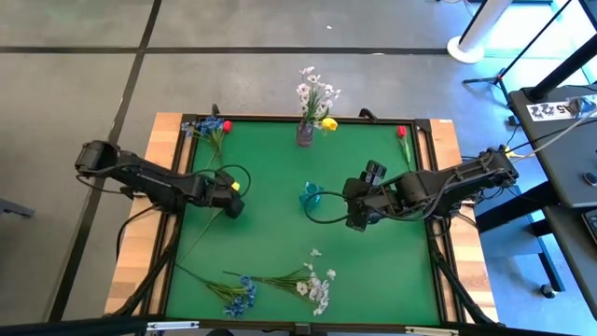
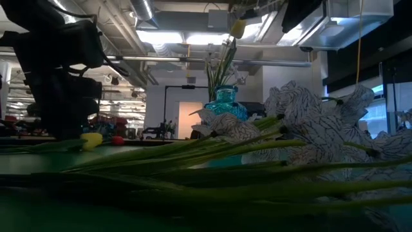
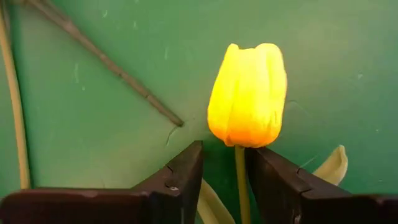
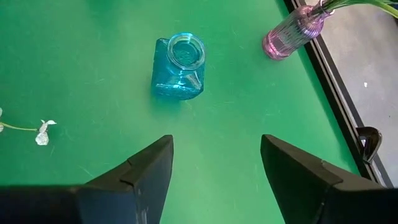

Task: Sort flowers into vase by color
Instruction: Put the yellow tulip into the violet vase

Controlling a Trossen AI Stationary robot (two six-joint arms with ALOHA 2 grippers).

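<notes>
The sorting is barely begun, by my reading. At twelve o'clock on the counter point(image 1: 280, 187), the purple vase point(image 1: 305, 133) holds white sprays and one yellow bud. The blue vase point(image 1: 312, 196) at centre stands empty. Blue and white flowers point(image 1: 280, 285) lie at six o'clock. At nine o'clock, the left gripper point(image 3: 225, 171) straddles a yellow tulip point(image 3: 247, 94) stem, fingers parted, grip uncertain. The right gripper point(image 4: 216, 165) waits partly open at three o'clock.

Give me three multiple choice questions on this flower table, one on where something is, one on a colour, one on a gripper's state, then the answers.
1. Where does the purple vase stand?
A. far edge of the green mat
B. mat's middle
C. off the table

2. What colour is the bud at the left gripper?
A. red
B. yellow
C. blue

3. How is the right gripper?
A. shut on a stem
B. shut, empty
C. open, empty

Answers: 1 A, the high view shows it at the far border. 2 B, the left wrist view shows yellow. 3 C, bare mat shows between its fingers, short of the blue vase.
</notes>
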